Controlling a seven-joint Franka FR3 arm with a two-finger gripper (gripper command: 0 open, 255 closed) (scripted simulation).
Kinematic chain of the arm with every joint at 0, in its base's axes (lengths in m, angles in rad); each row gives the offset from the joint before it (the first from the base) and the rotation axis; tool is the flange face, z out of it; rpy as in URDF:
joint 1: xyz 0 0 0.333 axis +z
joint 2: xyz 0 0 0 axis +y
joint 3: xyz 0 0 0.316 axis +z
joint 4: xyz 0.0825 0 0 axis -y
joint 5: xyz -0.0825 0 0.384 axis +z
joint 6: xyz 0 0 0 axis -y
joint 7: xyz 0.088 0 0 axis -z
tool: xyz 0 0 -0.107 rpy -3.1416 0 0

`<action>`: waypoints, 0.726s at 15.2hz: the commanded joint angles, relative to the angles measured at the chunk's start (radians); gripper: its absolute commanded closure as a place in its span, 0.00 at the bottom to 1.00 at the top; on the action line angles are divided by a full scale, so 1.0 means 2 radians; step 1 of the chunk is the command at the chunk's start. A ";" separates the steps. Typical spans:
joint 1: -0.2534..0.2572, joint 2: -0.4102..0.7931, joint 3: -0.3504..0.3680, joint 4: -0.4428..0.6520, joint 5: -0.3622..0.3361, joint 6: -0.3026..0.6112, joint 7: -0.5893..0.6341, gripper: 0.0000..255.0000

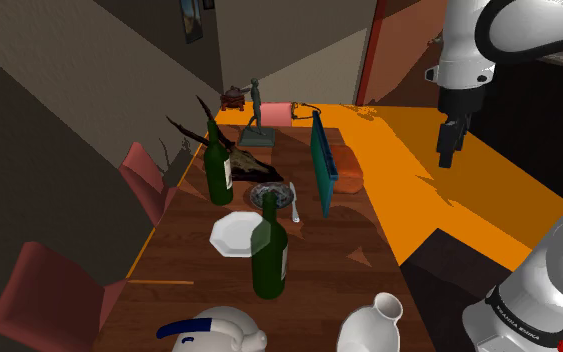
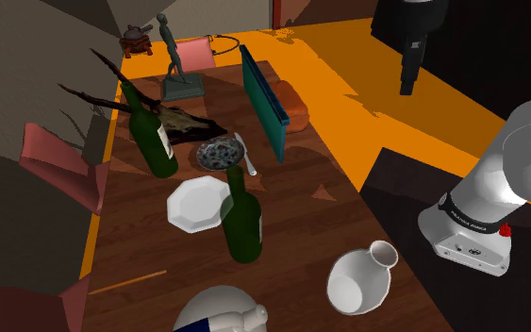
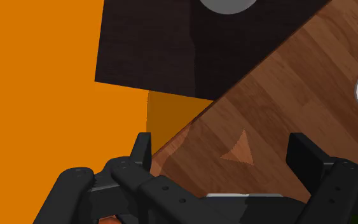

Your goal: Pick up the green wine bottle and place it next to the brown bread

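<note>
Two dark green wine bottles stand upright on the wooden table (image 1: 329, 260). The nearer bottle (image 1: 269, 250) (image 2: 242, 222) is beside a white plate. The farther bottle (image 1: 218, 165) (image 2: 152, 137) is at the shoulder view's left. The brown bread (image 1: 347, 170) (image 2: 291, 104) lies behind an upright teal board, near the table's edge. My gripper (image 1: 447, 150) (image 2: 409, 83) (image 3: 225, 149) hangs high above the orange floor, off the table's side and well away from both bottles. Its fingers (image 3: 140, 149) stand apart with nothing between them.
A teal board (image 1: 321, 165), a white plate (image 1: 235, 233), a patterned bowl (image 1: 267, 195), a grey statue (image 1: 256, 110), a white vase (image 1: 374, 325) and a white jug (image 1: 214, 330) share the table. Pink chairs (image 1: 144, 175) line its far side. The dark stand (image 1: 449, 265) is close by.
</note>
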 commanded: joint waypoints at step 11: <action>0.034 0.118 0.082 0.070 0.081 0.048 0.104 0.00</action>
